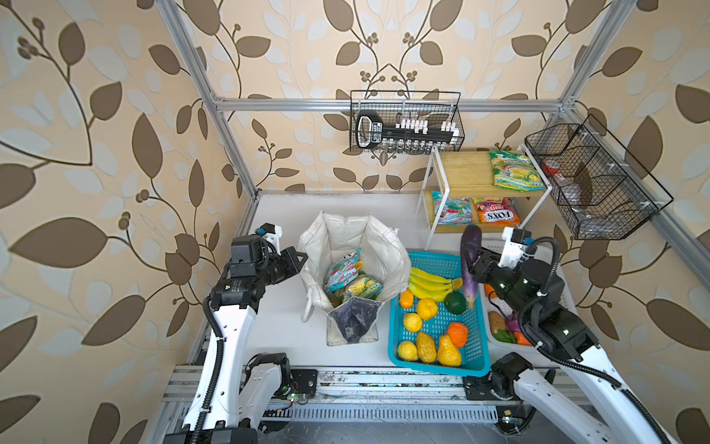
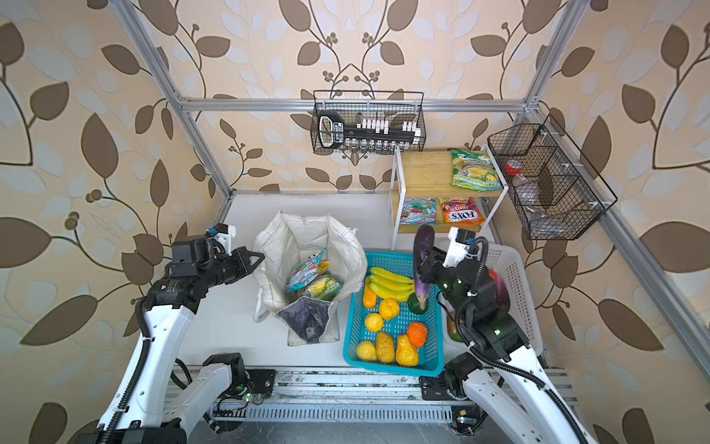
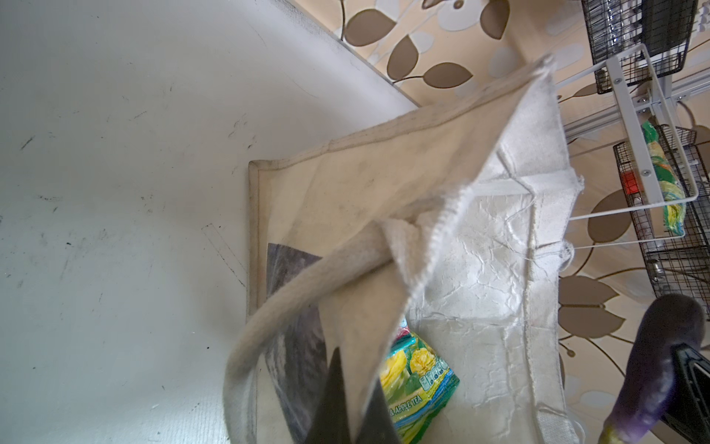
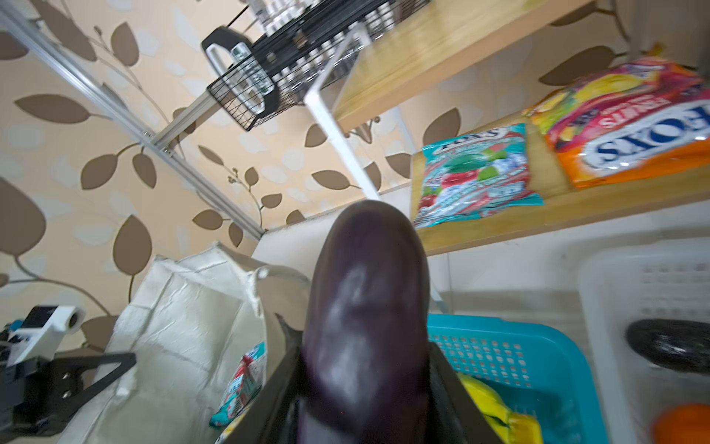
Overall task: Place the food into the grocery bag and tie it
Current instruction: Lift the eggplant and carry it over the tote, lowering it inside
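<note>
Leaf-print walls (image 1: 115,153), scuffed white table (image 1: 284,330), open tote (image 1: 338,234), upright eggplant (image 1: 471,240)

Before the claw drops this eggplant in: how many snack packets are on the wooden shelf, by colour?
Green-yellow packet: 1
Blue-red packet: 1
Orange packet: 1
Total on the shelf: 3
</note>
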{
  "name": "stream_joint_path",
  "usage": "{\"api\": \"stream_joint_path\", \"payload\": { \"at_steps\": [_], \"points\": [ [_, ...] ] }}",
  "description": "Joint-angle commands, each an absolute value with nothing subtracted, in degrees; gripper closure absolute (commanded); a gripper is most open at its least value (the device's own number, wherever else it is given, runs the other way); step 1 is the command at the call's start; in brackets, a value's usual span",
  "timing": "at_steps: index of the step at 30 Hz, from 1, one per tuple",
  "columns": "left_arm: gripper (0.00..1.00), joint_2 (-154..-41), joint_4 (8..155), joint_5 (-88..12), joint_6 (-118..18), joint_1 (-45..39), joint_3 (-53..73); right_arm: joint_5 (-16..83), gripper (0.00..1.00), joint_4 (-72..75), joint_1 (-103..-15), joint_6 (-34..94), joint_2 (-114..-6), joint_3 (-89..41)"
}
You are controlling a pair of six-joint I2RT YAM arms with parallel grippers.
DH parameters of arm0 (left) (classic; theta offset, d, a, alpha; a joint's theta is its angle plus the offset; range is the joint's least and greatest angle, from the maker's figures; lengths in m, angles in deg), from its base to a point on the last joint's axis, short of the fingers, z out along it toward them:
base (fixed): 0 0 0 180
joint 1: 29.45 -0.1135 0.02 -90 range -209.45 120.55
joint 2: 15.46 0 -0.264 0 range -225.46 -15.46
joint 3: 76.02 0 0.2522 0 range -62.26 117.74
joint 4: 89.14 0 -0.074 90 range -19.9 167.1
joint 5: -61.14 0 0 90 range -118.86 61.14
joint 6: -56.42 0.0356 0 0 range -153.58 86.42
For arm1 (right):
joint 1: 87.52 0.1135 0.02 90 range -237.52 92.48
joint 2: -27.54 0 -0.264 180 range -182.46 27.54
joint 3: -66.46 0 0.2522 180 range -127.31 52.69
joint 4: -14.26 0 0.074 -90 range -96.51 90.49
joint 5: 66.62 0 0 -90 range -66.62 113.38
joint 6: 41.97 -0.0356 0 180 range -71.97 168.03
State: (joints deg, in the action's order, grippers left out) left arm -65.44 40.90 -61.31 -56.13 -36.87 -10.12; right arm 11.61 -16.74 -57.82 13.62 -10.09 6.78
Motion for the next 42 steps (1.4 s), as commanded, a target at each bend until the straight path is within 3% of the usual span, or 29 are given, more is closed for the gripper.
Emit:
{"api": "stream_joint_path", "payload": {
  "at_steps": [1, 7, 14, 19, 24, 42],
  "points": [
    [1.0, -64.1, 42.9, -61.6, -55.2, -36.3, -10.0, -0.3, 0.55, -10.3, -48.5, 15.4, -15.1, 2.8],
    [1.0, -64.5, 43.2, -62.6, -54.9, -36.3, -9.9, -1.1, 0.55, -2.4, -37.2, 19.2, -30.3, -6.2],
    [1.0, -64.5, 44.1, -63.5, -54.8, -36.3, -10.2, 7.2, 0.55, 1.4, -35.1, 23.2, -49.1, -21.5],
    [1.0, -64.6, 44.2, -63.6, -54.7, -36.4, -10.3, 6.8, 0.55, -1.2, -32.7, 25.5, -58.7, -29.3],
    [1.0, -64.7, 44.3, -63.5, -54.7, -36.4, -10.3, 3.4, 0.54, -4.3, -29.5, 27.4, -64.3, -31.9],
    [1.0, -65.0, 45.2, -65.7, -55.3, -36.8, -10.5, 18.9, 0.55, -5.6, -32.0, 19.8, -76.2, -28.9]
  ]
}}
